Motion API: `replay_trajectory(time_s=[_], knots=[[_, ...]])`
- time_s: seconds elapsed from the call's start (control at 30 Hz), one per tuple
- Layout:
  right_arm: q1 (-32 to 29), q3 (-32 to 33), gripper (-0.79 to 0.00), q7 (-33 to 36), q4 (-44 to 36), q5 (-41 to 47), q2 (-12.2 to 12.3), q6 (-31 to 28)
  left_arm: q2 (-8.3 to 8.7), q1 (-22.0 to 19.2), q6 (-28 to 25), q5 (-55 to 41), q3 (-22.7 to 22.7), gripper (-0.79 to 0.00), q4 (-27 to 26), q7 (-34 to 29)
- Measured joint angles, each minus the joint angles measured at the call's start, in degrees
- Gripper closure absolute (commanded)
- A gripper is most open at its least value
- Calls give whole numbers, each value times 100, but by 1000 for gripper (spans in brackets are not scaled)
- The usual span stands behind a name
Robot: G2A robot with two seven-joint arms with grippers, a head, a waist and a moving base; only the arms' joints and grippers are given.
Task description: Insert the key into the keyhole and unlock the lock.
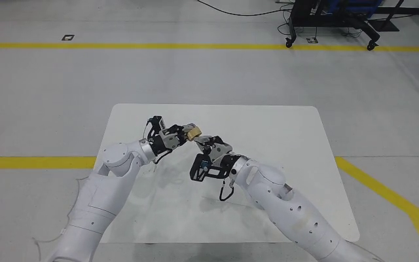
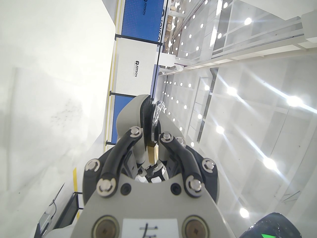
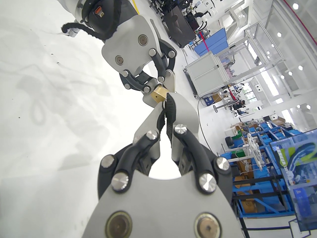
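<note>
While both arms hang over the middle of the white counter [image 1: 275,131], the top view has the left gripper [image 1: 184,132] and the right gripper [image 1: 202,143] nose to nose, clear of the surface. The brass padlock [image 1: 192,133] glints right where they meet. Over to the left wrist view: the left fingers [image 2: 128,122] are clamped on the padlock. Its brass body [image 2: 152,153] is wedged deep in the gap between them, and a silvery loop, the shackle [image 2: 158,110] by the look of it, pokes out at the tips. Whether that shackle is latched or sprung, I can't tell from here. Now the right wrist view, and this is the telling one. The right fingers [image 3: 184,111] are pressed together, their black pads pinching something thin buried between them, the key I'd judge. Their tips sit hard against the end of the brass body, which juts from the left gripper opposite. So here's the score as I read it: lock lifted and held, key in hand, and the two brought together at the keyhole end. That much looks done. Whether the blade is fully seated is hidden behind the pads. What's left, I'd say, is a twist of the right wrist to turn the key, and then the shackle popping free.
</note>
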Motion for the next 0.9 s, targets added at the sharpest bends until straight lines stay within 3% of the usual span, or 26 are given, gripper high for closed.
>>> replay_trajectory(time_s=[0.17,0.3,0.43,0.6,0.63,0.67,0.7,0.73,0.9], knots=[[-54,105,0,-59,36,287,-26,80,-5,3,-36,22,-5,0,-4,-11],[-162,362,0,-360,133,1223,-52,46,-5,17,-139,70,-22,0,-41,-27],[-231,758,0,-828,347,2495,-51,-306,-1,37,-270,138,-51,0,-89,-52],[-262,999,0,-1040,495,3036,-25,-696,1,61,-351,101,-113,0,-108,-54],[-264,1013,-43,-1048,501,3059,-22,-741,1,62,-352,97,-122,0,-108,-54],[-266,1025,-200,-1052,504,3077,-20,-781,1,64,-354,97,-129,0,-108,-51],[-265,1037,-265,-1052,506,3093,-18,-832,0,67,-354,93,-132,0,-110,-51],[-264,1044,-785,-1049,508,3106,-17,-870,-1,70,-352,91,-133,0,-111,-55],[-246,1086,-785,-1136,549,3377,-13,-1224,-5,83,-372,86,-147,0,-114,-66]])
